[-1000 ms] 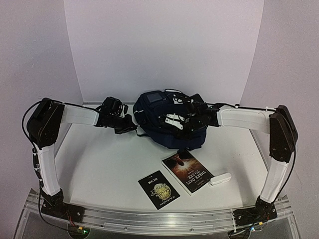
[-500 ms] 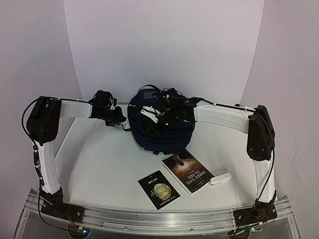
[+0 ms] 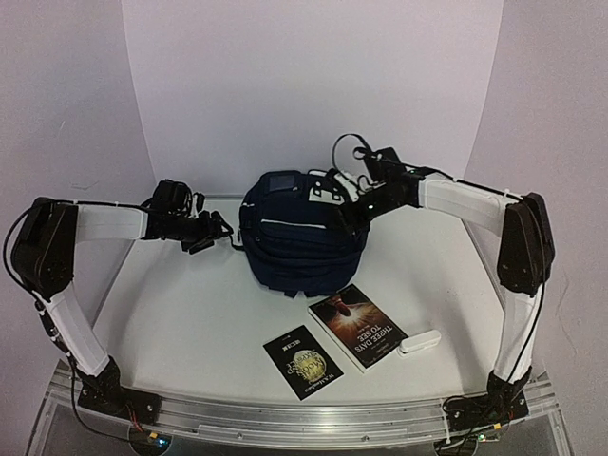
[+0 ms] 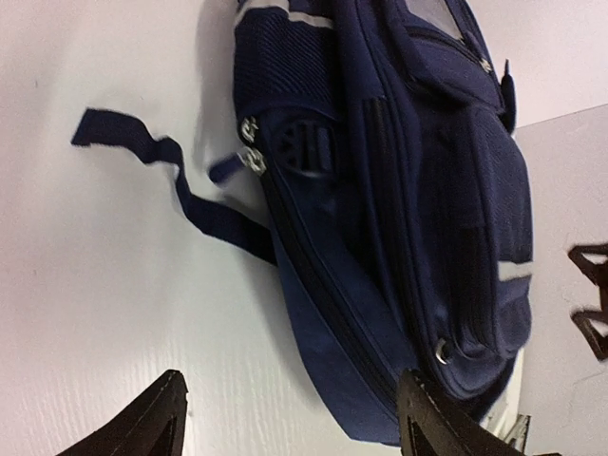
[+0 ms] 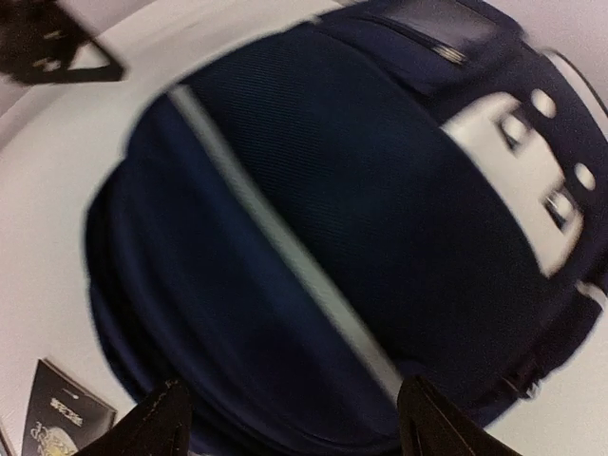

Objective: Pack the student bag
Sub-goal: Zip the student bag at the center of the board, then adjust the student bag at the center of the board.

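Observation:
The student bag [image 3: 299,237], dark navy with a thin white stripe and white buckle patches, sits at the back middle of the table. My left gripper [image 3: 215,231] hovers just left of it, open and holding nothing. In the left wrist view the bag's side [image 4: 408,190], its zipper pulls [image 4: 252,142] and a loose strap [image 4: 180,195] lie beyond the open left gripper [image 4: 294,427]. My right gripper [image 3: 350,203] is above the bag's upper right. It is open in the blurred right wrist view [image 5: 296,432], with the bag's front [image 5: 332,237] and stripe [image 5: 285,256] beneath it.
In front of the bag lie a dark book [image 3: 359,325], a black booklet [image 3: 302,361] and a small white object [image 3: 419,341]. The booklet [image 5: 66,418] also shows at the lower left of the right wrist view. White walls close in the back and sides.
Both grippers have gone from shut to open and let go of the bag. The left arm has drawn back to the left; the right has lifted up and to the right.

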Robot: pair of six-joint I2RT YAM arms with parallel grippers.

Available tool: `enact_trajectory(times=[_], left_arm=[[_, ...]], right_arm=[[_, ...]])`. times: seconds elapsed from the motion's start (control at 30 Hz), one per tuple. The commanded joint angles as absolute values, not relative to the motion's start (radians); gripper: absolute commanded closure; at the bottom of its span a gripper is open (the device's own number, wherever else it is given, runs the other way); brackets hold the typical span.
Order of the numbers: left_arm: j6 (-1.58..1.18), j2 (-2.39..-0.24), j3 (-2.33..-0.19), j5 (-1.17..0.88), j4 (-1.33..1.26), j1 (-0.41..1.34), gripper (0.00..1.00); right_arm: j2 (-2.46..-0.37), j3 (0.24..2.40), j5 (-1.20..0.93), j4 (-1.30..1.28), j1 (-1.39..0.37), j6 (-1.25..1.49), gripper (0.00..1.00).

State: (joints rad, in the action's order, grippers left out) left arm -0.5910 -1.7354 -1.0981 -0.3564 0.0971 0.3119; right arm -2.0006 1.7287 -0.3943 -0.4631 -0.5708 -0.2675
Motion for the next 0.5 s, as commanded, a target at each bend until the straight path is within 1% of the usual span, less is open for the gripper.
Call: enact_trajectory(times=[0.0,0.07,0.2,0.33,0.47], left_arm=[[-0.610,-1.622,-1.012,-0.404,0.004,0.393,0.21],[-0.632,-1.612,-0.979,-0.416,-0.053,0.432,0.19],[-0.665,-1.628,-0.947,-0.408,-0.116,0.489,0.17],[-0.722,-1.681,-0.931,-0.444,-0.197,0.500,0.17],[-0.749,-1.734,-0.943,-0.465,-0.246,0.505,0.18]], right_arm=[[-1.983,1.705,-0.429,-0.501,-0.442,-0.198,0.22],[-2.013,1.721,-0.424,-0.510,-0.412,-0.194,0.20],[-2.112,1.790,-0.454,-0.522,-0.362,-0.132,0.20],[-2.200,1.838,-0.511,-0.534,-0.348,-0.087,0.21],[-2.247,1.837,-0.579,-0.534,-0.347,-0.063,0.23]])
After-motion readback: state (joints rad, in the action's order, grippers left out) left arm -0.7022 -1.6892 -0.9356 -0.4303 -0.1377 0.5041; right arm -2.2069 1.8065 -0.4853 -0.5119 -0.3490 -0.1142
